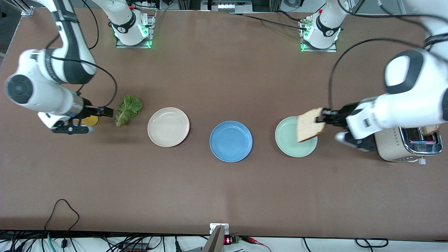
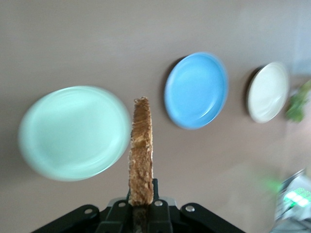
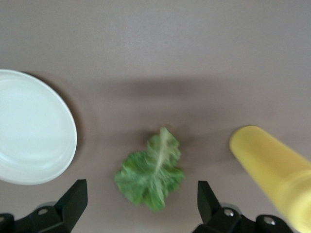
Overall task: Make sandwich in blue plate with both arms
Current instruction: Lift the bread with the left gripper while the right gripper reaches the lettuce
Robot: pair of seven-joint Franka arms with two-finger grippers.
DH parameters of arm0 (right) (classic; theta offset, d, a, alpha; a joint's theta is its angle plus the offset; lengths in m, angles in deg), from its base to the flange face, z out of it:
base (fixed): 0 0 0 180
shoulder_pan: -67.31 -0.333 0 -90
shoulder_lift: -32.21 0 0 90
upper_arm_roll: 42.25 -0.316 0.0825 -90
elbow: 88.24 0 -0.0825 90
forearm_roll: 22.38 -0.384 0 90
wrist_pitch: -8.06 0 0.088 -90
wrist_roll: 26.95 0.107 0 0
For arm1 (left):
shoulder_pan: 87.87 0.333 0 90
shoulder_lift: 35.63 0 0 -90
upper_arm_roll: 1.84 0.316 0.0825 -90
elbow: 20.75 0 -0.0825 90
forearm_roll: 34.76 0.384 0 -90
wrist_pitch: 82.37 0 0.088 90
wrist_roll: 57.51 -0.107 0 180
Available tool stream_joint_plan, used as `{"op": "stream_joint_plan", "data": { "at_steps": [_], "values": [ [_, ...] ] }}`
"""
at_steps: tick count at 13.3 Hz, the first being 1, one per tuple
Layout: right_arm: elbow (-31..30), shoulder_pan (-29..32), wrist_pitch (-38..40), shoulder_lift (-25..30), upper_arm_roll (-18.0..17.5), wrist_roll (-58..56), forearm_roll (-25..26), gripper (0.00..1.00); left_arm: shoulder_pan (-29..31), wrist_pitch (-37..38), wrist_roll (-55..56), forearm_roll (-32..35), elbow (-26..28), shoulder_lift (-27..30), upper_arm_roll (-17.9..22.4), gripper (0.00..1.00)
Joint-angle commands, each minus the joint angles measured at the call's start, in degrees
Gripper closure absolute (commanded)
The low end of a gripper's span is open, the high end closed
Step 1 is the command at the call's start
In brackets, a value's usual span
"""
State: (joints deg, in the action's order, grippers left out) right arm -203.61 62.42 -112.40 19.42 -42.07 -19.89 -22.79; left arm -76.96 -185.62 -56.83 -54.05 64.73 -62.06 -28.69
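Left tool (image 1: 323,117) is clamped on a bread slice (image 1: 309,125), held by one edge and hanging over the mint-green plate (image 1: 292,144) at the left arm's end of the surface (image 1: 224,189). In the left wrist view the slice (image 2: 141,150) sits edge-on between the pads, with the mint-green plate (image 2: 73,133) below it. Right tool (image 1: 105,112) is spread wide and holds nothing, over the surface just beside the lettuce leaf (image 1: 128,109); right wrist view shows the leaf (image 3: 150,175) lying flat between the two fingers (image 3: 73,201), not touched. Yellow bottle (image 1: 90,120) stands beside the leaf toward the right arm's end. Blue plate (image 1: 231,141) is mid-surface with nothing on it, between the cream plate (image 1: 168,126) and the mint-green one. Toaster (image 1: 407,143) sits at the left arm's end, with a second bread slice (image 1: 428,129) sticking out of its slot.
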Motion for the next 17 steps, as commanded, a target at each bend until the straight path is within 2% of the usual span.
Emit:
{"op": "stream_joint_plan", "data": {
  "at_steps": [1, 2, 3, 5, 7, 11, 17],
  "values": [
    [-10.02, -0.3, -14.04, 0.32, 0.17, 2.26, 0.14, 0.0, -4.57, -7.98, 5.02, -6.61, 0.55, -5.02, -0.04, 0.99],
    [-12.57, -0.21, -19.23, -0.82, 0.25, 2.0, 0.14, 0.0, -6.06, -12.81, 5.21, -8.03, 2.57, -5.9, -0.04, 0.99],
    [-13.03, -0.12, -20.76, -1.79, 0.34, 1.99, 0.14, 0.0, -7.82, -16.95, 5.3, -9.0, 3.54, -7.22, -0.13, 0.99],
    [-13.04, 0.05, -21.13, -3.02, 0.52, 2.17, 0.14, 0.0, -11.95, -23.89, 5.82, -13.39, 3.64, -10.38, -0.04, 0.99],
    [-13.04, 0.67, -21.65, -4.26, 0.61, 1.99, 0.14, 0.0, -14.59, -29.44, 7.4, -13.84, 3.64, -12.84, -0.04, 0.99],
    [-13.04, 0.85, -22.79, -6.28, 0.69, 1.73, 0.14, 0.0, -17.33, -34.55, 7.93, -14.98, 3.29, -16.01, -0.04, 0.97],
    [-13.04, 1.2, -24.11, -9.0, 0.69, 1.38, 0.14, 0.0, -19.09, -34.92, 8.11, -16.4, 2.94, -17.86, 0.05, 0.96]
  ]
}}
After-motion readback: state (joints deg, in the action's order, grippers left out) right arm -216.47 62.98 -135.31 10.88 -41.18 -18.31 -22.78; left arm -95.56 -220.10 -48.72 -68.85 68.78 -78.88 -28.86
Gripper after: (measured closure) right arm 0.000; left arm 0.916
